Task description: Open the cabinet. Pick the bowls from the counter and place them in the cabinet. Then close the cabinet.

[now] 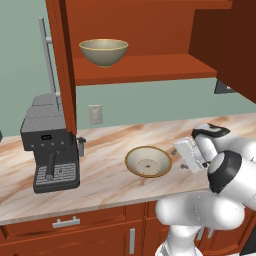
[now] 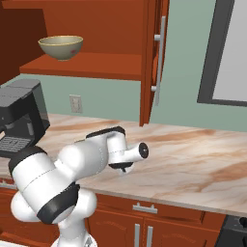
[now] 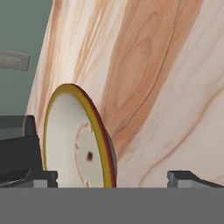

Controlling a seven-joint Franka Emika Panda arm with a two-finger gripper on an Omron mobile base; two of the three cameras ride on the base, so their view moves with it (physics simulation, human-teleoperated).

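The cabinet (image 1: 145,30) stands open, its left door (image 1: 62,65) swung out with a long silver handle (image 1: 48,60). A deep tan bowl (image 1: 103,51) (image 2: 61,47) rests on its lower shelf. The wider, shallow bowl (image 1: 148,161) with a cream inside lies on the marble counter (image 1: 100,175). My gripper (image 1: 182,155) hovers low at that bowl's right side, open. In the hand view the shallow bowl (image 3: 78,140) fills the lower left, and its near rim sits between the spread fingertips (image 3: 43,177) of the gripper (image 3: 113,178). In the right base view my own arm hides the shallow bowl.
A dark coffee machine (image 1: 50,150) (image 2: 19,116) stands on the counter left of the bowl, under the open door. A wall outlet (image 1: 95,114) is behind it. The right cabinet door (image 2: 157,58) hangs open over the counter. Drawers (image 1: 65,222) run below the counter edge.
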